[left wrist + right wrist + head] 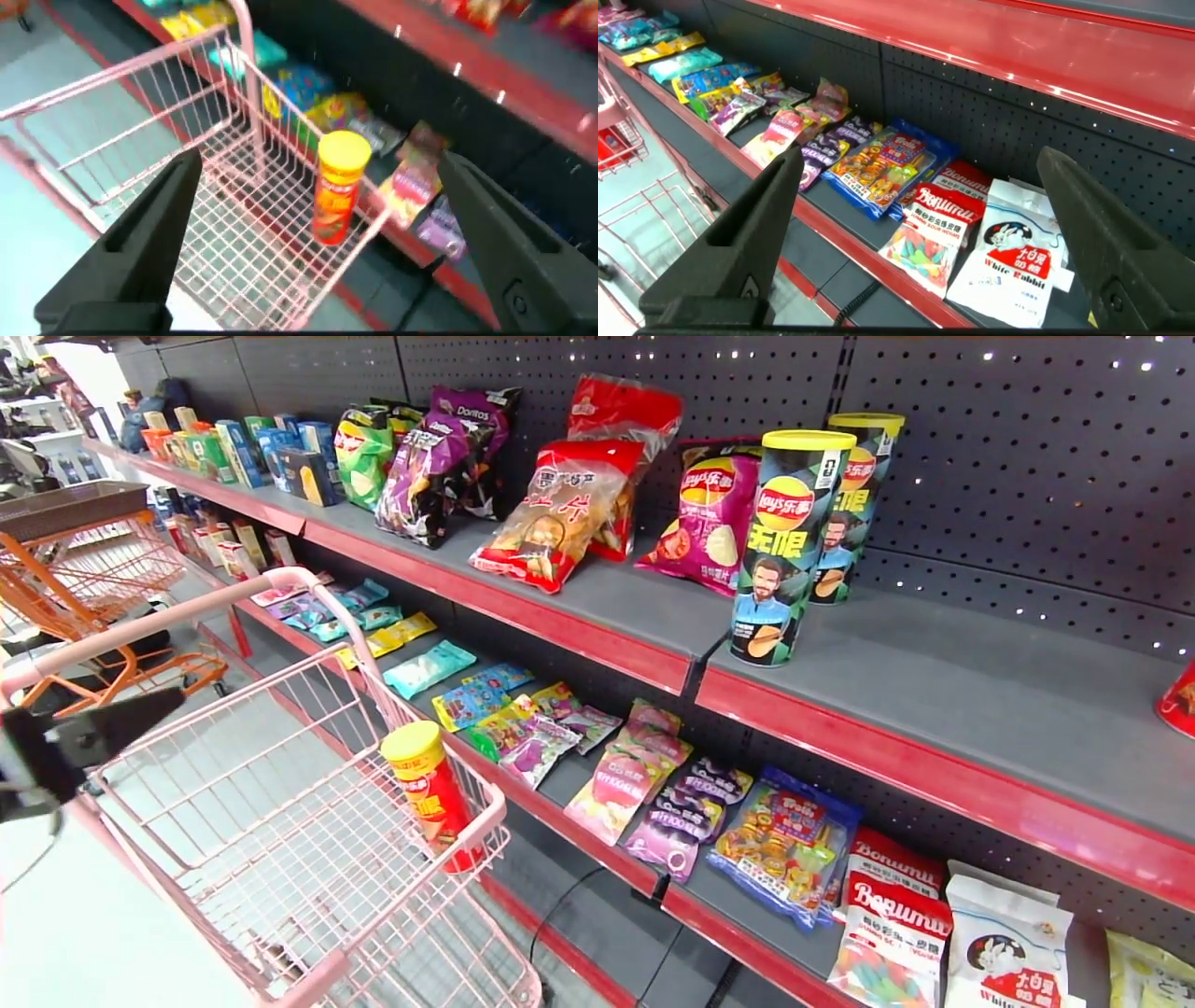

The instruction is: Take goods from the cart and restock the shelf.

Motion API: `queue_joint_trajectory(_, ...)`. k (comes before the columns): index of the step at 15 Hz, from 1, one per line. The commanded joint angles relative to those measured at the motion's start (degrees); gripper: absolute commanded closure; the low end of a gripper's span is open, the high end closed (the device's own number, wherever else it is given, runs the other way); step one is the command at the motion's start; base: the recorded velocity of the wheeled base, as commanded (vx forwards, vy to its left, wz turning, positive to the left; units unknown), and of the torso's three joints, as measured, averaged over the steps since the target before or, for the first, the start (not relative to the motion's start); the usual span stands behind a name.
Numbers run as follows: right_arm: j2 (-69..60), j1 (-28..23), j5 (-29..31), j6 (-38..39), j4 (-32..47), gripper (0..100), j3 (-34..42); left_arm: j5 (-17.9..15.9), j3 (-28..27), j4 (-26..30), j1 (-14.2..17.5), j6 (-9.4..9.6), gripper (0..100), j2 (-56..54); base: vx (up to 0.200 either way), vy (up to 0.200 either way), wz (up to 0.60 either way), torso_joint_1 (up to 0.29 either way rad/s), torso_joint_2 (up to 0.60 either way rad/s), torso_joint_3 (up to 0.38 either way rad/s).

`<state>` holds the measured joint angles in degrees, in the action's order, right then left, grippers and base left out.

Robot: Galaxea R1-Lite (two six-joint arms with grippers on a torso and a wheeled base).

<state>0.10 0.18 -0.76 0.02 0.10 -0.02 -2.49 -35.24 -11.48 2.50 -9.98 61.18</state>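
Note:
A red chip can (431, 795) with a yellow lid stands upright in the far corner of the pink wire cart (280, 821), on the side toward the shelf. My left gripper (316, 166) hangs open above the cart, with the can (336, 187) farther off between its fingers (149, 233) and nothing held. Its dark fingers (131, 717) show over the cart's near left rim. My right gripper (920, 159) is open and holds nothing, facing the lower shelf's candy bags (878, 168). Two green chip cans (789, 546) stand on the upper shelf (934, 691).
Chip bags (560, 509) and boxes (243, 448) line the upper shelf to the left of the green cans; bare grey board lies to their right, up to a red can (1178, 700) at the edge. An orange cart (84, 569) stands behind the pink one.

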Motion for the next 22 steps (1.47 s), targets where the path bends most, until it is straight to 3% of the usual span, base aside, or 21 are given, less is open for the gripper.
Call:
queue_joint_trajectory(1,0.08,-0.01,-0.04,-0.02,-0.01,0,0.02,-8.94,3.78,-14.44,4.97,12.27,0,27.15,0.0,0.0,0.0,0.0,0.0,0.0)
queue_joint_trajectory(3,0.08,-0.01,-0.04,-0.02,-0.01,0,0.02,-12.19,4.57,-19.98,4.8,16.14,0,35.58,0.0,0.0,0.0,0.0,0.0,0.0)
queue_joint_trajectory(6,0.08,-0.01,-0.04,-0.02,-0.01,0,-0.06,-13.07,4.66,-27.19,3.65,17.98,0,43.32,0.0,0.0,0.0,0.0,0.0,0.0)
queue_joint_trajectory(8,0.08,-0.01,-0.04,-0.11,-0.01,0,0.02,-15.88,4.39,-27.36,1.37,18.07,0,44.46,0.0,0.0,0.0,0.0,0.0,0.0)
queue_joint_trajectory(12,0.08,-0.01,-0.04,-0.11,-0.01,0,0.02,-15.62,1.67,-33.08,-3.82,18.25,0,51.84,0.0,0.0,0.0,0.0,0.0,0.0)
queue_joint_trajectory(15,0.08,-0.01,-0.04,-0.2,-0.01,0,0.02,-15.62,-1.58,-37.3,-4.7,18.25,0,56.76,0.0,0.0,0.0,0.0,0.0,0.0)
queue_joint_trajectory(22,0.08,-0.01,-0.12,-0.2,-0.01,0,-0.06,-15.62,-5.89,-39.05,-6.01,18.33,0,62.57,0.0,0.0,0.0,0.0,0.0,0.0)
